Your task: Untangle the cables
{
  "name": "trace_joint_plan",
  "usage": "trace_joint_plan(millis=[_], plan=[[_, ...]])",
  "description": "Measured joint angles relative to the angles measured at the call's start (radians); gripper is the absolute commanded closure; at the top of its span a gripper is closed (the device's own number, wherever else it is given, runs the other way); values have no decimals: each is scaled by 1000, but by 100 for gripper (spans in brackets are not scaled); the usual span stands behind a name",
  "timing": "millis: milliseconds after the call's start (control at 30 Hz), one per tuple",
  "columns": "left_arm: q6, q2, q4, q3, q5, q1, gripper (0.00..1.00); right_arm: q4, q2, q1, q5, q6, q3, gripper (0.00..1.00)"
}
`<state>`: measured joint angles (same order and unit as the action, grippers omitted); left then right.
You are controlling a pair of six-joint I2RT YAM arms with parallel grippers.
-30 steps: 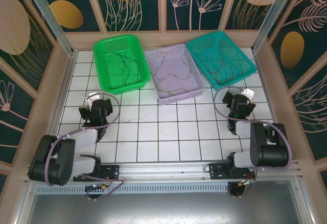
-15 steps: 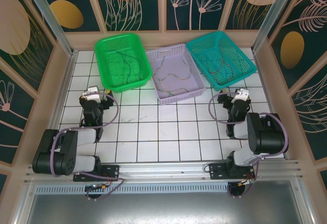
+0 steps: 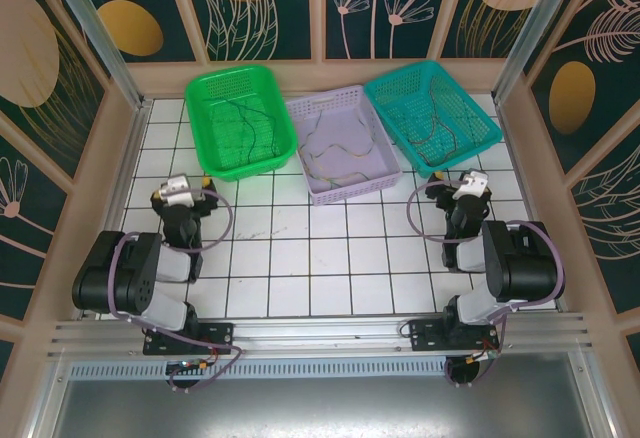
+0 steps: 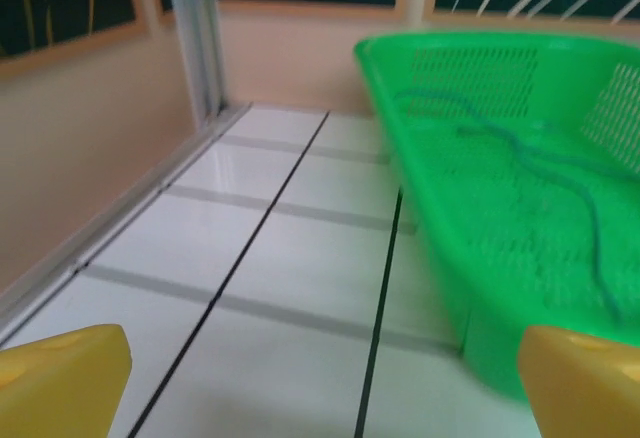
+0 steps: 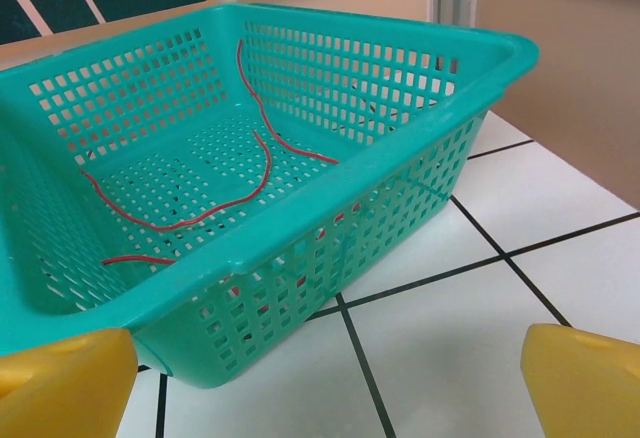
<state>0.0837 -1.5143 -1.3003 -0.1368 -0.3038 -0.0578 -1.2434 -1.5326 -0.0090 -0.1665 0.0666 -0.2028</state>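
Note:
The cables lie sorted in three baskets at the back. Thin blue cables [image 3: 247,123] rest in the green basket [image 3: 206,126], also a blue cable [image 4: 560,158] in the left wrist view. Yellow and orange cables [image 3: 340,154] lie in the lilac basket [image 3: 388,170]. Red cables [image 5: 200,213] lie in the teal basket [image 5: 300,228]. My left gripper [image 3: 186,201] hovers low over the tiles, just left of the green basket's near corner, open and empty. My right gripper [image 3: 467,198] stands open and empty in front of the teal basket [image 3: 486,128].
The three baskets stand side by side along the back wall. A metal post [image 4: 195,38] and the side wall bound the left. White tiles [image 3: 320,248] stretch between the two arms. Lilac-grey cables loop along both arms.
Both arms have risen a little and turned their grippers toward the baskets. The left one kept shifting left in the last half second; the right one has stayed still since.

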Motion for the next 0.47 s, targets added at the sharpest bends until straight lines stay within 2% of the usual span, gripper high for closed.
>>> trace_joint_plan(millis=[233,467], plan=[[14,-11,16,-80,9,27,1,0,0,5,0,-10,0,1],[16,-11,21,-80,12,30,1,0,0,5,4,-10,0,1]])
